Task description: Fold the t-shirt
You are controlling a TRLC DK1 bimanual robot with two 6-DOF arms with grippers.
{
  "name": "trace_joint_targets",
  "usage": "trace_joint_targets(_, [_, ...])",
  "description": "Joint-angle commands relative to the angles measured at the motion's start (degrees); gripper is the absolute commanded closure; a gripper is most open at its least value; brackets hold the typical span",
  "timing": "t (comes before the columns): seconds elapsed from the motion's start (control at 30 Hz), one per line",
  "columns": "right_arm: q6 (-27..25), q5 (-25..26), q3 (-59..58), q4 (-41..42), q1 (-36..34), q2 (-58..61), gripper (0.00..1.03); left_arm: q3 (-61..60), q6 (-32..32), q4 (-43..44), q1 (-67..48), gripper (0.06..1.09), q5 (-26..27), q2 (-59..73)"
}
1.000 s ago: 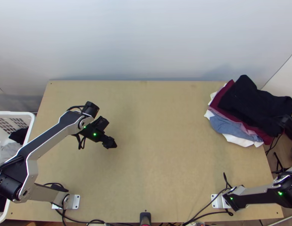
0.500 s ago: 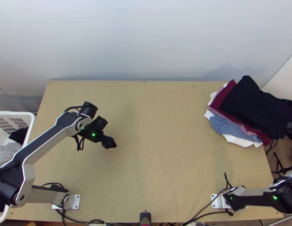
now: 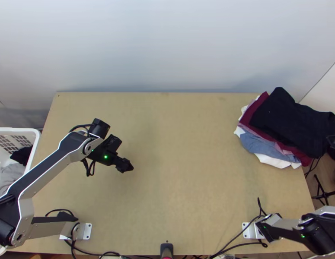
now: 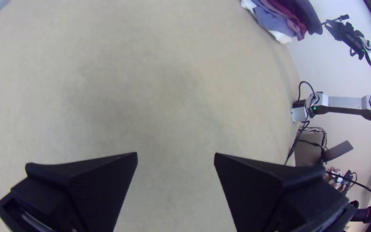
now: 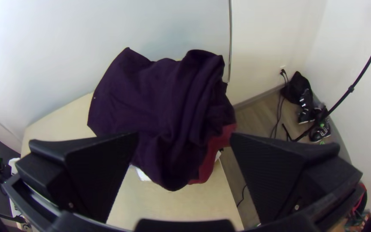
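Two risks stand out, a slide and a snag, with twelve o'clock taken at the far edge of the table (image 3: 180, 129). Top view: the dark shirt (image 3: 292, 123), presumably the task's, lies at two o'clock atop a pile (image 3: 253, 143); its outer part reaches past the table's edge toward three o'clock. Because that part overhangs and the layers beneath are staggered, a sideways push could send the shirt over the edge. The left gripper (image 3: 130, 167) hangs over the table toward nine o'clock, and the basket (image 3: 27, 129) stands farther out that way; a wide swing of the elbow might knock its rim. Left wrist view: this gripper's fingers stand wide apart with no cloth between them, so closing them at this spot would gather nothing. Right wrist view: the right gripper (image 5: 184, 134) has its fingers spread, the shirt showing beyond and between them; whether they touch it cannot be told. The shirt lies in loose creases with an uneven outline, so a pinch could take several folds at once, or catch the red cloth (image 5: 209, 161) beneath; a low withdrawal could drag the top layer askew.
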Motion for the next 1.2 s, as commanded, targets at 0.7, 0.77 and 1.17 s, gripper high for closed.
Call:
trace_joint_targets(0.7, [9.75, 6.35, -47.06, 29.02, 8.37, -57.55, 0.05, -21.11, -3.17, 18.68, 7.92, 0.1, -22.9, -42.3])
trace_joint_targets(0.77, [11.95, 6.88, -50.31, 31.75, 8.28, -62.64, 0.05, -24.28, -2.55, 20.79, 9.07, 0.1, -24.04, -46.51])
trace_joint_targets(1.17, [16.26, 12.42, -62.44, 51.96, 20.59, -75.56, 0.04, -35.7, 1.58, 34.15, 14.25, 0.1, -22.63, -60.14])
